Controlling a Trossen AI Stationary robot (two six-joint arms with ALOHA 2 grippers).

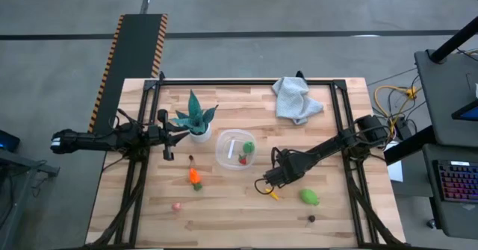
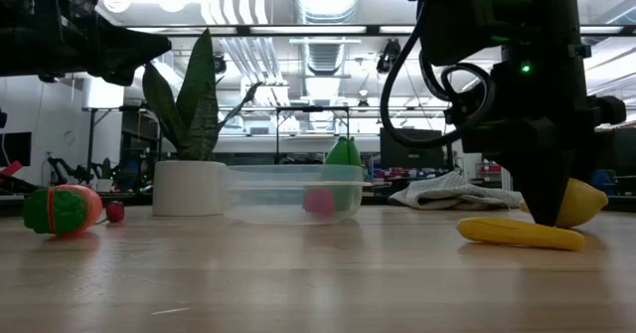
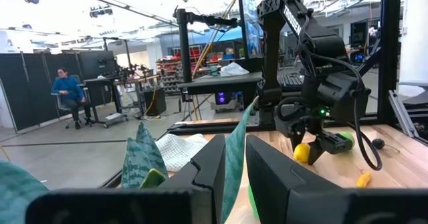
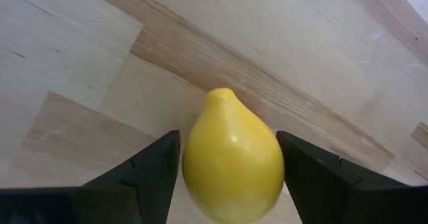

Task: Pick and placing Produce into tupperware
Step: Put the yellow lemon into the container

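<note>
Jaws of right gripper (image 4: 231, 164) set either side of a smooth yellow lemon (image 4: 233, 158), pads close against its flanks, fruit low over pale wood grain. Right arm stretched in from table's right edge, bent down toward the front centre, gripper (image 1: 267, 182) just above the boards. Left gripper (image 1: 170, 135) held out level beside the plant, jaws narrowly parted with a thin gap, gripping nothing.

Wide butcher-block table (image 1: 224, 213), pale planks, black frame rails. Crumpled grey cloth (image 1: 296, 99) near the far right corner. Spiky teal plant (image 1: 195, 116) in a round white pot, left of centre. Clear tub (image 1: 236, 150) with rounded corners at mid-table, just right of the pot; inside, a green piece (image 1: 248, 147) and a small red one (image 1: 242, 159). In low view, tub (image 2: 293, 194) translucent, green tip rising above its rim, pink shape behind its wall.

Glossy green fruit (image 1: 309, 197) on the boards right of the right gripper. Orange piece with green band (image 1: 195, 177) left of tub's front. Slim yellow piece (image 1: 273, 195) lying flat by the right gripper, matte in low view (image 2: 520, 233). Small pink piece (image 1: 177, 205) near the front left. Tiny dark piece (image 1: 311, 219) toward the front right.
</note>
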